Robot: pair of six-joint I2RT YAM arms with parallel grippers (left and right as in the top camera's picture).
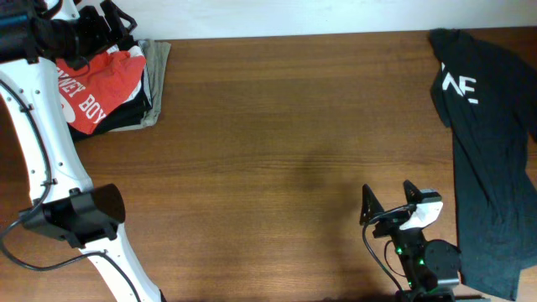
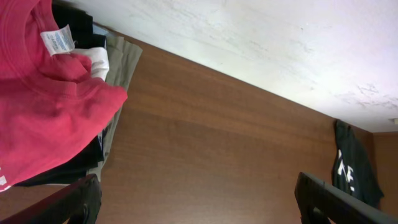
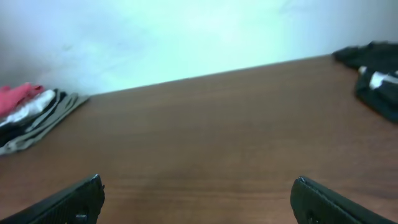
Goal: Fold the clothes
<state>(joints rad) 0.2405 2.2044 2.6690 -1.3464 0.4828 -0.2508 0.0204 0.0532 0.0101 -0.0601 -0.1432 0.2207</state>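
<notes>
The red-orange T-shirt (image 1: 101,84) with white lettering lies folded on top of a pile of clothes at the table's far left corner. It fills the upper left of the left wrist view (image 2: 43,106). My left gripper (image 1: 117,25) hovers above the pile, open and empty (image 2: 199,208). The large black T-shirt (image 1: 491,143) with white letters lies spread loosely along the right edge. It also shows in the left wrist view (image 2: 354,165) and the right wrist view (image 3: 376,78). My right gripper (image 1: 390,201) is open and empty (image 3: 199,199) near the front, left of the black shirt.
Under the red shirt the pile (image 1: 151,84) holds folded black, white and olive-grey garments, also seen in the right wrist view (image 3: 31,112). The brown wooden table (image 1: 277,143) ends at a white wall at the back. The left arm's white links (image 1: 50,159) stand at the left edge.
</notes>
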